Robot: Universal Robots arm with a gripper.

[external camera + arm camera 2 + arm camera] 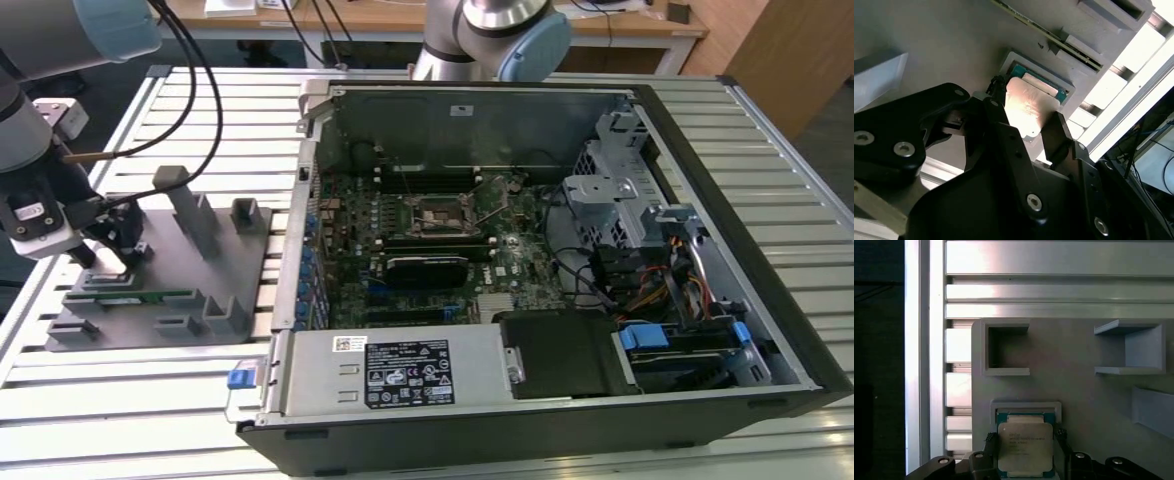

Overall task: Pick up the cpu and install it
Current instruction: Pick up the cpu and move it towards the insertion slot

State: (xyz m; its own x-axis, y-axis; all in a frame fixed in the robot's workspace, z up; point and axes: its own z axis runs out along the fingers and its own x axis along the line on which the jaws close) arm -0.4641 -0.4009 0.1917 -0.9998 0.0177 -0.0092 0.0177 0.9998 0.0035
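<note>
The robot's gripper (114,262) hangs low over the gray tray (200,300), at the exterior view's left of the opened computer (694,130). Its fingers (990,441) are spread either side of the cpu (1025,447), close to its edges. The chip lies flat in its raised frame on the tray.

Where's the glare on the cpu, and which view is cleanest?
Second wrist view: cpu lid washed out by a bright sheen, table slats blown out. First wrist view: cpu evenly lit, cleanest, with mild glare on the table slats. Exterior view: even light.
</note>
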